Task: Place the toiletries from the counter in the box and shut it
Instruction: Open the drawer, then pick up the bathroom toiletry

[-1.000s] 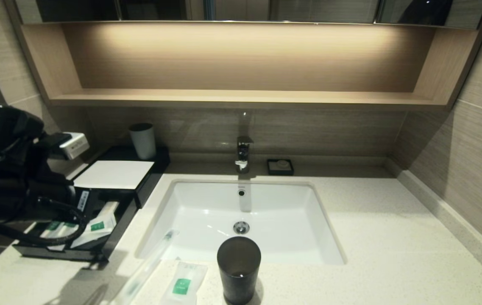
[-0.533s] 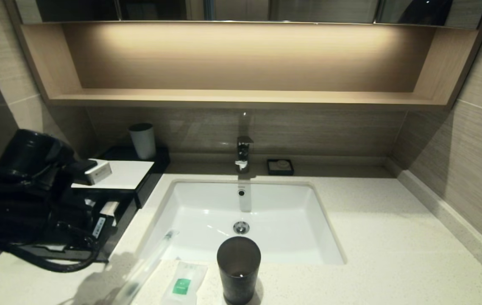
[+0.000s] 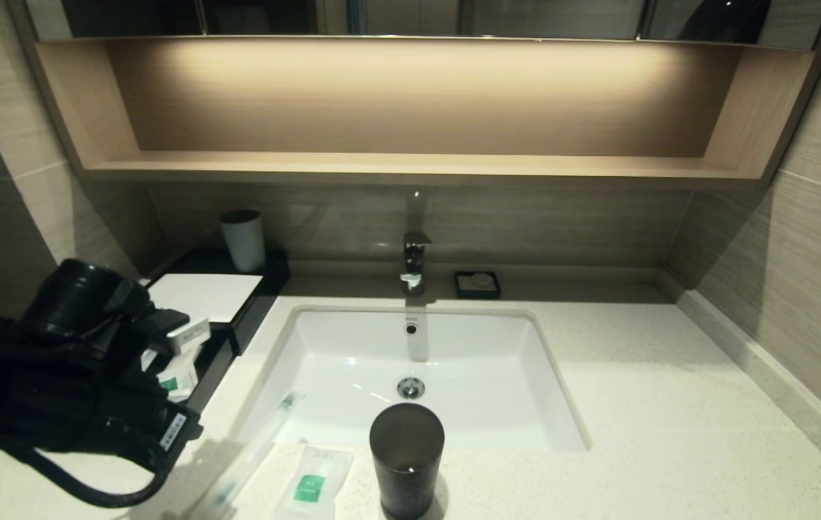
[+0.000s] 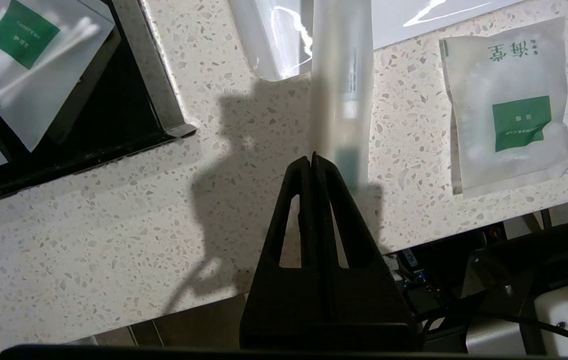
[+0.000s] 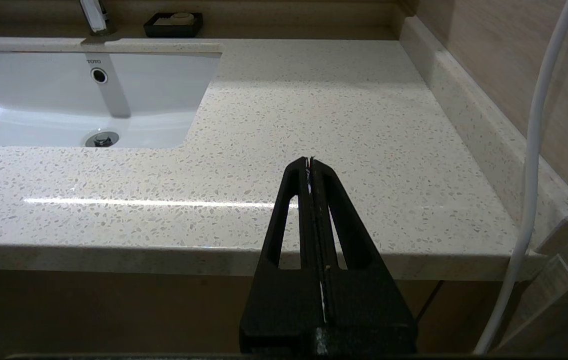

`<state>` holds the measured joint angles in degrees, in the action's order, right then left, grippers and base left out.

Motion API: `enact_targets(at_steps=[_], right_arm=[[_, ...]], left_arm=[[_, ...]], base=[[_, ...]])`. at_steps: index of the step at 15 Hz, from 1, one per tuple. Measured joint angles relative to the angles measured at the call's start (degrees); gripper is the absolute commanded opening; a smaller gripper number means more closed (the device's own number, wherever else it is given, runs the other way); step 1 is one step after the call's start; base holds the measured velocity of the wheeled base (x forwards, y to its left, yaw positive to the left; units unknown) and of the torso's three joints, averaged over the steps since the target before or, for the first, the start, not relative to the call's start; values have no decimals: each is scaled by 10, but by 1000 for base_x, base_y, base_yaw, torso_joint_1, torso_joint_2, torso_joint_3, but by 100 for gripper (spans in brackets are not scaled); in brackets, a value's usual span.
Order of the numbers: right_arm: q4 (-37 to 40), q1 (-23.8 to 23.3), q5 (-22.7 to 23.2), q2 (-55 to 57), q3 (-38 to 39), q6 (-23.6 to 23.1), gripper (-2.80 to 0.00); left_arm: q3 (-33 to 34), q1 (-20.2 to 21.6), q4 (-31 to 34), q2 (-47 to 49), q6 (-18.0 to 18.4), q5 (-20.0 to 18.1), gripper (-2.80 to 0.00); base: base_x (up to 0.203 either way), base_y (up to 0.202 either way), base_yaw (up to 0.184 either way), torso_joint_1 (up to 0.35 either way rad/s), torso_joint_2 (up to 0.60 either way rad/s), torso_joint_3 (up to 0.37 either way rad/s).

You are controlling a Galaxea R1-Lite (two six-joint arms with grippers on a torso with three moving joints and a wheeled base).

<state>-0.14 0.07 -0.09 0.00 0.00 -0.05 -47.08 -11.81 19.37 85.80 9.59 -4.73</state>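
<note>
You can read "TOTO" on the sink (image 5: 64, 95) wall and "VANITY KIT" on a green-labelled packet in the open box (image 4: 159, 95). The toothbrush (image 4: 342, 85) lies on the surface (image 4: 89, 240), its long axis running from the front edge onto the basin rim, the sachet (image 4: 508, 107) just beside it. Your left tool (image 4: 312, 157) hovers clenched over the toothbrush's near end; your right tool (image 5: 309, 161) is clenched, empty.

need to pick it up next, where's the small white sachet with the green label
In the head view the small white sachet with a green square label lies flat on the pale speckled stone counter, at its front edge, between the clear-wrapped slim toothbrush on its left and the dark smoky tumbler.
</note>
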Motion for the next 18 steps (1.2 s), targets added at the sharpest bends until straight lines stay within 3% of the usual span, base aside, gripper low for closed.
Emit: enact_targets(at_steps=[8,14,15,18], right_arm=[[0,0,0,0,0,0,-280],[0,0,0,0,0,0,-280],[0,0,0,0,0,0,-280],[0,0,0,0,0,0,-280]], left_arm=[[13,0,0,23,33,-1,-280],[14,-1,-4,47,30,3,-280],[15,-2,-3,51,31,4,0],[22,-10,-5,60,32,4,0]], base=[[0,0,0,0,0,0],[0,0,0,0,0,0],[0,0,0,0,0,0],[0,0,0,0,0,0]])
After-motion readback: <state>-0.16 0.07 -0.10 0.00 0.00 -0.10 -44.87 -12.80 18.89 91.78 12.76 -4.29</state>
